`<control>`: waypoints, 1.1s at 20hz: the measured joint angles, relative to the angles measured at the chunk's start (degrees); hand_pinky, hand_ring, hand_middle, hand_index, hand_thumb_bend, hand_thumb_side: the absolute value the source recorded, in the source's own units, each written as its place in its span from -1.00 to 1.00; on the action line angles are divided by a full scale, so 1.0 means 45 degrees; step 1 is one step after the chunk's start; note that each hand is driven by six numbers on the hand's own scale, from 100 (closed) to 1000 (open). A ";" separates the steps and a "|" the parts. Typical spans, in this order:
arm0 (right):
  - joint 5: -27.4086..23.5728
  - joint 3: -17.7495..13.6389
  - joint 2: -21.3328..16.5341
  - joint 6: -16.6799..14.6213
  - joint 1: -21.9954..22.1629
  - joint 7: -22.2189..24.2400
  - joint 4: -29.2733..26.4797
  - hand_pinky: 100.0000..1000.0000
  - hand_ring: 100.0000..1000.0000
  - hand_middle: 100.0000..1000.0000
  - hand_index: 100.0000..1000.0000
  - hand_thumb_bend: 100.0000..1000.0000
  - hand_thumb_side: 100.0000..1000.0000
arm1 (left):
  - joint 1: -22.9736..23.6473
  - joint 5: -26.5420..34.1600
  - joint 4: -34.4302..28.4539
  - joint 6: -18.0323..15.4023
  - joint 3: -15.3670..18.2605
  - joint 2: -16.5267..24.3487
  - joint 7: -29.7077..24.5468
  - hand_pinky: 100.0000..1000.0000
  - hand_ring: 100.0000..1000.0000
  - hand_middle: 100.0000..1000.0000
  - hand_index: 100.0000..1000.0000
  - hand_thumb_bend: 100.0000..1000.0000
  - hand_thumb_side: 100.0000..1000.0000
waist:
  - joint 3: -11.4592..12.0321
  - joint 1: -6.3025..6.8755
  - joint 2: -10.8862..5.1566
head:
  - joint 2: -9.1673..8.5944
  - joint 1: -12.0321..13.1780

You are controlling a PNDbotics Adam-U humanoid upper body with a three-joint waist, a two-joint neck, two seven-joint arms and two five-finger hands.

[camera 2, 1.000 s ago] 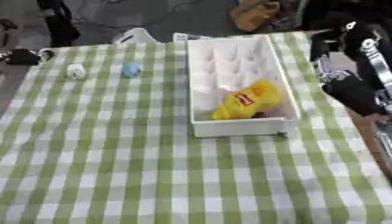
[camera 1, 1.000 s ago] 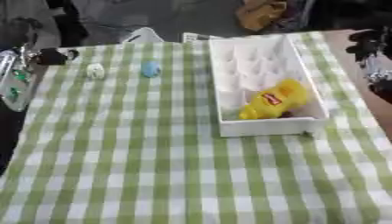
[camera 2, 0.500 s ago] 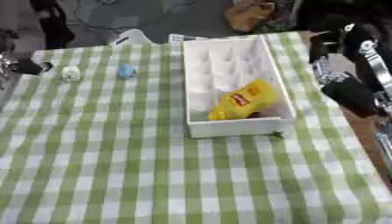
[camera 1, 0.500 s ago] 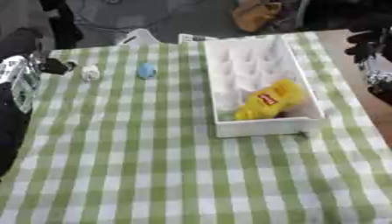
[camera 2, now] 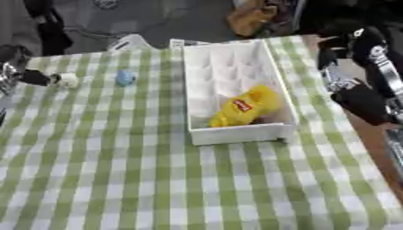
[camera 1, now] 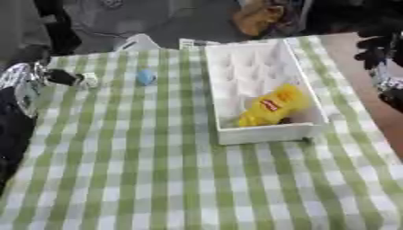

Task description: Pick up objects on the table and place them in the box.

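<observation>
A white box (camera 1: 250, 60) stands on the green checked cloth (camera 1: 157, 170), right of centre. Inside its near end lies a yellow object with a red label (camera 1: 271, 105). A small blue object (camera 1: 145, 76) and a small white object (camera 1: 89, 80) lie on the cloth at the far left. My left hand (camera 1: 56, 77) comes in from the left edge, and its dark end is right beside the white object; whether they touch is unclear. My right hand (camera 2: 340, 80) hangs off the table's right side, beside the box, holding nothing that I can see.
Bare brown tabletop (camera 1: 370, 108) shows right of the cloth. A white item (camera 1: 138, 42) and a small card (camera 1: 189, 43) lie at the cloth's far edge. A yellow-brown bag (camera 1: 264, 15) sits beyond the table.
My left hand has moved right, closing on the small white object. The whole picture has shifted a little, so the camera moved. The right hand and the box's contents are unchanged.
</observation>
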 measured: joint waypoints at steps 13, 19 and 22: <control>0.0005 0.0058 -0.0001 0.0003 -0.0007 0.0011 -0.0004 0.41 0.53 0.52 0.89 -0.88 -0.02 | -0.0026 0.0736 0.0345 0.0338 0.0018 0.0178 0.0997 0.53 0.68 0.70 0.80 -0.09 -0.42 | -0.0222 0.0114 0.0367 | -0.0139 0.0040; 0.0007 0.0058 -0.0002 0.0002 -0.0008 0.0012 -0.0004 0.41 0.54 0.52 0.89 -0.88 -0.01 | -0.0026 0.0811 0.0429 0.0337 -0.0003 0.0178 0.1031 0.54 0.68 0.70 0.79 -0.08 -0.41 | -0.0325 0.0197 0.0392 | -0.0166 0.0036; 0.0007 0.0058 -0.0002 0.0001 -0.0008 0.0013 -0.0004 0.41 0.54 0.52 0.89 -0.88 -0.01 | -0.0026 0.0838 0.0486 0.0332 -0.0004 0.0178 0.1026 0.54 0.68 0.68 0.78 -0.08 -0.42 | -0.0334 0.0202 0.0414 | -0.0204 0.0034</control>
